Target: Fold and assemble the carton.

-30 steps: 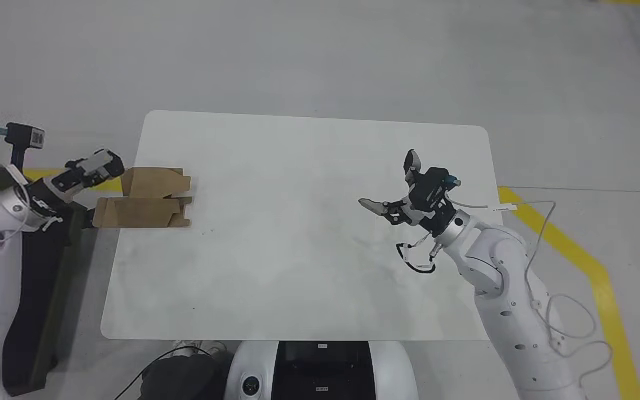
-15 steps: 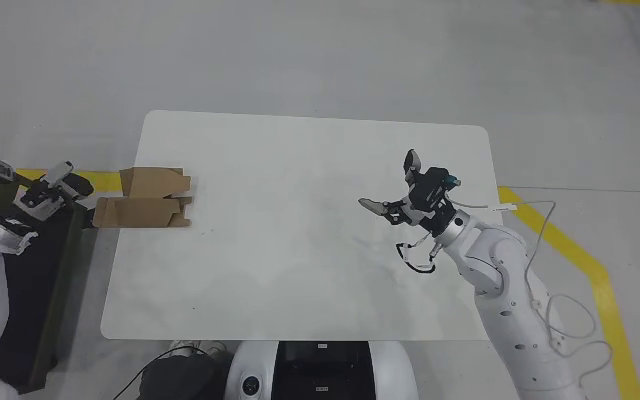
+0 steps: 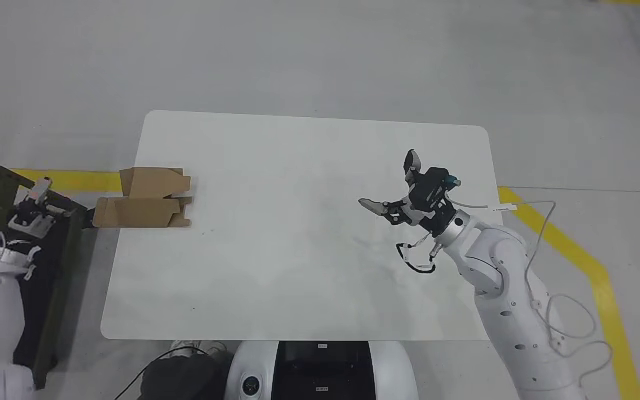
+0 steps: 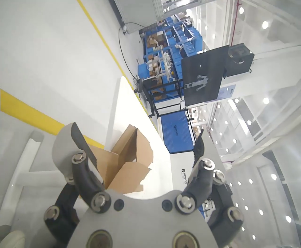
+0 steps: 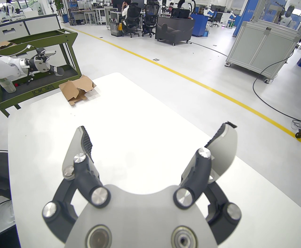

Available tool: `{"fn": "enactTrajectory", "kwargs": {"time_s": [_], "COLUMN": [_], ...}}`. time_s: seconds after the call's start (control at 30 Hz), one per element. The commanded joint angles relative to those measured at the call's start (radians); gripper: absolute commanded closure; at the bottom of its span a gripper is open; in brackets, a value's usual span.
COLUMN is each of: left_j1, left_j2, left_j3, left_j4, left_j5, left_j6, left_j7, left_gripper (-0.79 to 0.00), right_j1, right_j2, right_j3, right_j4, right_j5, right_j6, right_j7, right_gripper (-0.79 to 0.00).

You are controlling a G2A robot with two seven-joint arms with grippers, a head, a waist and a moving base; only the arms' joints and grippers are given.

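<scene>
So, the brown carton (image 3: 150, 198) lies on the white table's (image 3: 300, 270) left edge, partly hanging over it, flaps half unfolded. The left gripper (image 4: 136, 133) is off the table next to a green cart (image 5: 68, 37), fingers spread wide with nothing in them, pointed toward the carton. The right gripper (image 3: 388, 181) hovers over the table's right side, well apart from the carton, and it's wide open too. Around the table there's pale grey floor with a yellow line (image 3: 575, 245), plus office chairs (image 5: 150, 14) and blue racks (image 4: 164, 58) further back.

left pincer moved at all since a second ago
Yes. The left pincer has backed away from the carton, outward beyond the table edge, toward the cart.
</scene>
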Motion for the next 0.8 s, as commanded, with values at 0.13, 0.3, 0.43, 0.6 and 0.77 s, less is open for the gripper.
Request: {"fn": "enactTrajectory", "kwargs": {"time_s": [0.13,0.3,0.43,0.6,0.77], "left_j1": [-0.060,-0.097,-0.115,-0.129,-0.139], "left_j2": [-0.020,-0.040,-0.055,-0.067,-0.073], "left_j3": [0.052,0.087,0.107,0.118,0.137], "left_j4": [0.087,0.143,0.167,0.191,0.201], "left_j5": [0.089,0.133,0.150,0.152,0.193], "left_j6": [0.015,0.046,0.065,0.082,0.076], "left_j7": [0.105,0.154,0.144,0.117,0.129], "left_gripper": [-0.785,-0.785,-0.785,-0.785,-0.785], "right_j1": [0.000,0.000,0.000,0.000,0.000], "right_j2": [0.000,0.000,0.000,0.000,0.000], "right_j3": [0.000,0.000,0.000,0.000,0.000], "right_j4": [0.000,0.000,0.000,0.000,0.000], "right_j5": [0.000,0.000,0.000,0.000,0.000], "right_j6": [0.000,0.000,0.000,0.000,0.000], "right_j7": [0.000,0.000,0.000,0.000,0.000], "right_gripper": [-0.785,-0.785,-0.785,-0.785,-0.785]}}
